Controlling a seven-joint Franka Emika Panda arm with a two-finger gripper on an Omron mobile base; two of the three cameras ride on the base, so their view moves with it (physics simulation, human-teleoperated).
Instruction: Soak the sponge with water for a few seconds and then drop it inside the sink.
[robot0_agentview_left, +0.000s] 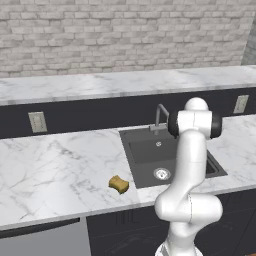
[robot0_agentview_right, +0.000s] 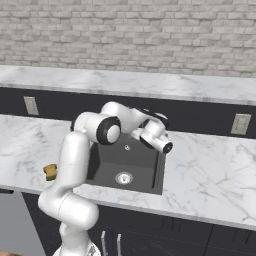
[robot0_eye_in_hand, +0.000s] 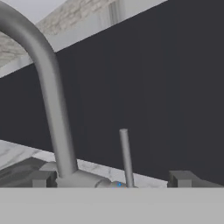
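Note:
The mustard-yellow sponge (robot0_agentview_left: 119, 184) (robot0_agentview_right: 50, 171) lies on the white marble counter, just left of the sink (robot0_agentview_left: 145, 152) (robot0_agentview_right: 107, 170). The sink is a dark basin with a silver drain (robot0_agentview_left: 161, 174) (robot0_agentview_right: 124, 177). My hand (robot0_agentview_right: 155, 134) hovers over the back of the basin, far from the sponge, pointing at the faucet (robot0_agentview_left: 161, 116). In the hand view my gripper (robot0_eye_in_hand: 113, 179) is open with nothing in it. The faucet's gooseneck (robot0_eye_in_hand: 48, 87) rises at the left and its thin lever (robot0_eye_in_hand: 125, 153) stands between the fingertips (robot0_eye_in_hand: 43, 179). The water is out of view.
A dark backsplash carries wall outlets (robot0_agentview_left: 37, 121) (robot0_agentview_left: 241, 104) (robot0_agentview_right: 240, 123). Above it runs a raised marble ledge (robot0_agentview_left: 100, 85) below a brick wall. My own arm (robot0_agentview_left: 190, 165) stands in front of the sink's right half.

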